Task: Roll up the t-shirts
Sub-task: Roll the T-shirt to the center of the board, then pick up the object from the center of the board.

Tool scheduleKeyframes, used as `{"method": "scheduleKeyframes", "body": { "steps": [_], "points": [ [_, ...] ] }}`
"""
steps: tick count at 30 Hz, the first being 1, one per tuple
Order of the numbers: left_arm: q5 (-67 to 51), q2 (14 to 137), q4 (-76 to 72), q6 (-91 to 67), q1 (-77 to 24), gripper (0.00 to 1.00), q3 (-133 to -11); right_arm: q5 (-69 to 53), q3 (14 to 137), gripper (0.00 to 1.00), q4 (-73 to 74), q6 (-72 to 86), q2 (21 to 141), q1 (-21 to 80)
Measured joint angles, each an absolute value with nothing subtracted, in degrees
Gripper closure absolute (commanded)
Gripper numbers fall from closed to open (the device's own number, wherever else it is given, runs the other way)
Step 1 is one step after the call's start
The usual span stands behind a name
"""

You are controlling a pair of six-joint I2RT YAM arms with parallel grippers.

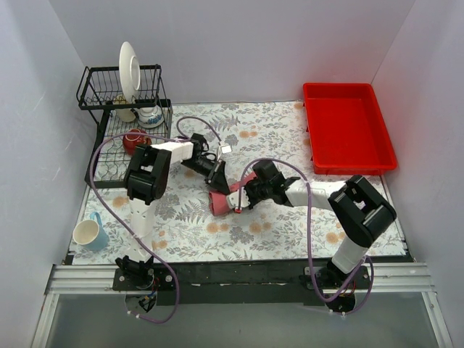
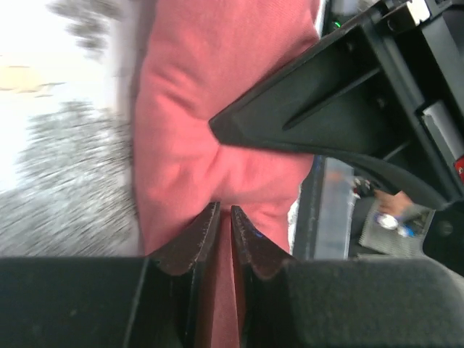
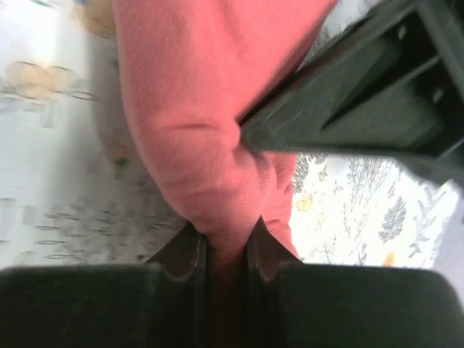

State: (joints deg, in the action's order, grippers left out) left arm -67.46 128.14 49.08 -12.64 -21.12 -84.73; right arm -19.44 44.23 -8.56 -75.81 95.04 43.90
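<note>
1. Salmon-pink cloth, overhead view: t-shirt (image 1: 220, 201) bunched into one small bundle near the middle of the flowered table (image 1: 290, 225), well apart from every table edge; left gripper (image 1: 217, 177) meets it from the far side, right gripper (image 1: 243, 197) from the right; both heads crowd close over the one bundle.
2. Same view, surroundings: red tray (image 1: 348, 127) at the far right corner; dish rack (image 1: 119, 87) at the far left, holding an upright plate (image 1: 130, 69); red bowl (image 1: 134, 140) on the rack's lower tier, just behind the left arm; mug (image 1: 88, 232) at the near left corner.
3. Left wrist view: jaws narrow, a thin fold of the shirt pinched between them; a black finger, judged to be the other arm's, presses into the cloth just beyond; tabletop at left is blurred.
4. Right wrist view: jaws narrow, a thicker fold caught between them; a black finger, judged to be the left arm's, crosses the upper right and touches the cloth.
5. Step in hand, as judged: the bundle is gripped by both arms, ready to be turned or tightened into a roll; to do it well, keep both grips level and turn them together; do not pull them apart, since the left pinch is thin and may slip.
6. Room, as judged: fingers are nearly touching, so a clash is the main risk; the freest table lies near and right of the bundle; rack and bowl hem in the left arm.
</note>
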Motion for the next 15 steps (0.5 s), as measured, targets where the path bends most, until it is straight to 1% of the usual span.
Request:
{"method": "scheduleKeyframes", "body": {
  "steps": [3,7,11,15],
  "points": [
    [-64.53,127.28,50.24,-12.62,-18.41,0.82,-87.44,-20.99,50.17,0.99,-3.42,-74.76,97.93,41.5],
    [-58.5,123.04,50.02,-12.91,-15.94,0.81,-92.25,-20.99,57.08,0.99,5.43,-71.72,98.8,38.35],
    [-55.13,114.54,47.86,-14.85,-14.48,0.79,-93.84,-19.55,64.07,0.99,12.82,-68.9,98.8,35.48],
    [-53.6,106.24,47.35,-15.25,-14.31,0.79,-93.82,-16.86,68.9,0.99,14.98,-66.81,98.72,33.12]
  ]
}}
